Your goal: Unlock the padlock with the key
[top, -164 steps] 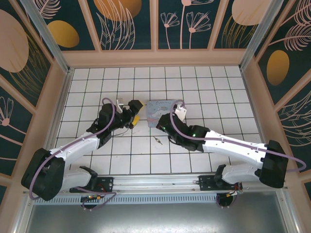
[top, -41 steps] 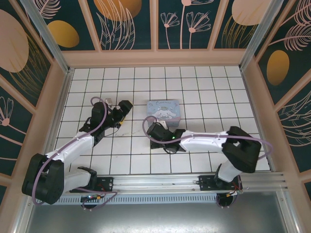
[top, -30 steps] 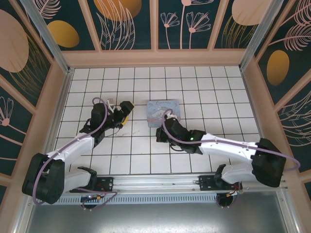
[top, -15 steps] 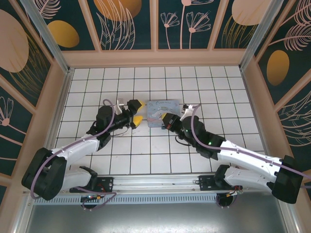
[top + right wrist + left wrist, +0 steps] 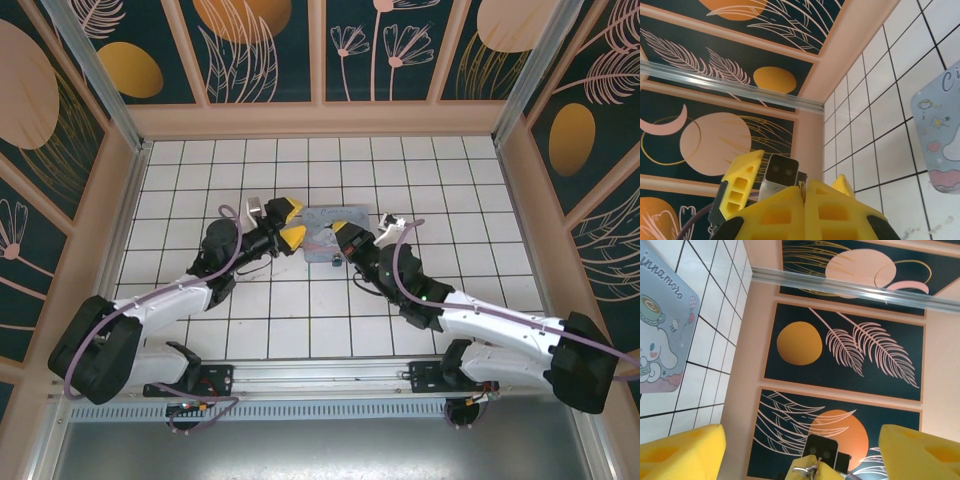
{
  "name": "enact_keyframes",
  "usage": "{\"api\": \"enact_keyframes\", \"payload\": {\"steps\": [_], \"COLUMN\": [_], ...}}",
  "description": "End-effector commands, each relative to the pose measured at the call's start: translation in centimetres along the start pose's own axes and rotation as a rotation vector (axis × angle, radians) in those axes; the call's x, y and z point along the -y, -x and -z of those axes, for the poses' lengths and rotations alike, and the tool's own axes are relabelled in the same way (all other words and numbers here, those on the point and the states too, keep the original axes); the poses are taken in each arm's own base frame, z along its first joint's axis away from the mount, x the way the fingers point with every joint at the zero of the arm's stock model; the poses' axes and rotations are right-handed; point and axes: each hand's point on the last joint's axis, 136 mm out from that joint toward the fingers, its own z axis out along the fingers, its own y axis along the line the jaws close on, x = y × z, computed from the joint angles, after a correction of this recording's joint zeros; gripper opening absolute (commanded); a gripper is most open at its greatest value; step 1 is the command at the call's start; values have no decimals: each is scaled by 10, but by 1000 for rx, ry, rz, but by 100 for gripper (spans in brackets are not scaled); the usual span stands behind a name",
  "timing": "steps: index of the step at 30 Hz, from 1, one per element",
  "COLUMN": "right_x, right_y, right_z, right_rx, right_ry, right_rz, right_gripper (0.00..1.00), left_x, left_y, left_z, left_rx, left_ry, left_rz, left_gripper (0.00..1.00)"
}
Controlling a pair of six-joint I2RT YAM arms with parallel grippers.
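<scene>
So the right gripper (image 5: 343,238) is pinched shut on what looks like the key (image 5: 808,470). It's probably stiff, light and slippery, so best held by its head. The left gripper (image 5: 289,221) gapes wide, empty.

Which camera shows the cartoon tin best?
The left wrist view: the tin looms large, its cartoon clear, though cropped. The top view shows the tin small and partly hidden; the right wrist view catches one corner.

Left arm (image 5: 165,298) and right arm (image 5: 500,322): white links, black joints, one lilac cable (image 5: 396,262) looped along each. Fingers (image 5: 785,210) yellow, blocky, with recessed pockets.
</scene>
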Motion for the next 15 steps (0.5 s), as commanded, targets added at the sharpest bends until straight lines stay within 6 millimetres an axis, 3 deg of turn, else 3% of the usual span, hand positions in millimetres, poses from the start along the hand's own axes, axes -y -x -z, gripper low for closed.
{"api": "enact_keyframes", "payload": {"steps": [1,15], "right_x": [-11,0], "right_y": [8,-1], "right_z": [-3,-16], "right_rx": [45,33], "right_ry": [71,63], "right_rz": [-82,-137], "right_gripper": [0,0], "left_x": [34,38], "left_y": [-10,-27], "left_z": [-9,-25], "left_rx": [-32,-75], "left_ry": [-121,-142], "left_rz": [-4,-5], "left_gripper": [76,48]}}
